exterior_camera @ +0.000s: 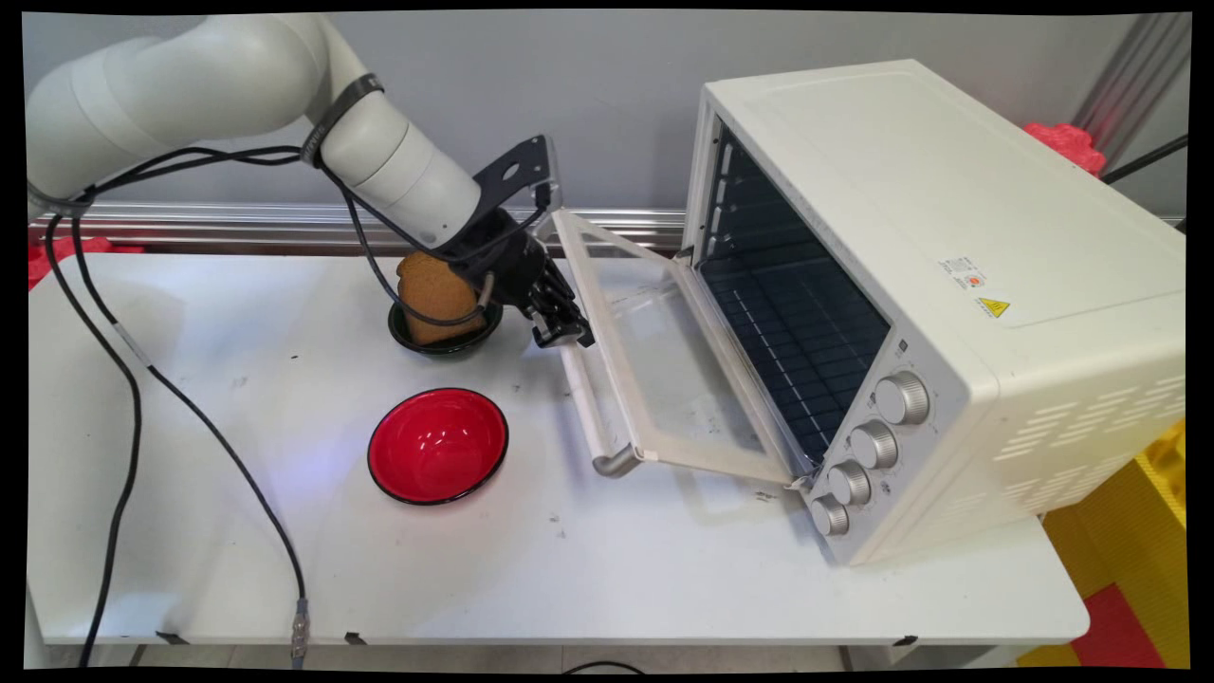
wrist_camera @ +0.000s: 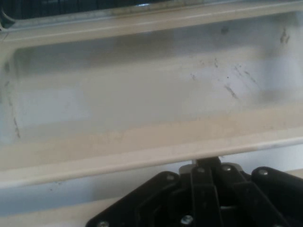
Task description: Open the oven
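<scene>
**At the oven door's handle — the gripper by the middle of the bar**

Beside the white toaster oven (exterior_camera: pixel 948 237), the black gripper (exterior_camera: pixel 561 332) sits at about the middle of the door's handle (exterior_camera: pixel 588 408). It is either touching the pale bar or just short of it, and the main view does not settle which. The claw's linkage hides its tips, but it is shut, not clamped on the bar.

The door (exterior_camera: pixel 654 360) is swung down on the hinge along its lower edge, so its glass pane slopes out towards the middle of the table (exterior_camera: pixel 237 531). This exposes the dark cavity and the wire rack (exterior_camera: pixel 787 332) inside. The hand view fits this position. The cream frame and smudged glass of the door (wrist_camera: pixel 151 90) fill it, with the gripper (wrist_camera: pixel 208 165) rising from the bottom edge close against the frame. The wrist leans down from the upper left, so the hand meets the handle from the outer side of the door, not from above the pane.

Just behind the wrist stands a small dark bowl (exterior_camera: pixel 446 341) with a brown slice of bread (exterior_camera: pixel 434 294) propped upright in it — near the oven mouth but clear of the door's swing. An empty red bowl (exterior_camera: pixel 438 444) lies nearer the camera, apart from both. Four silver knobs (exterior_camera: pixel 901 396) line the oven's front panel. Black cables (exterior_camera: pixel 133 398) trail from the arm across the table's left side.
</scene>
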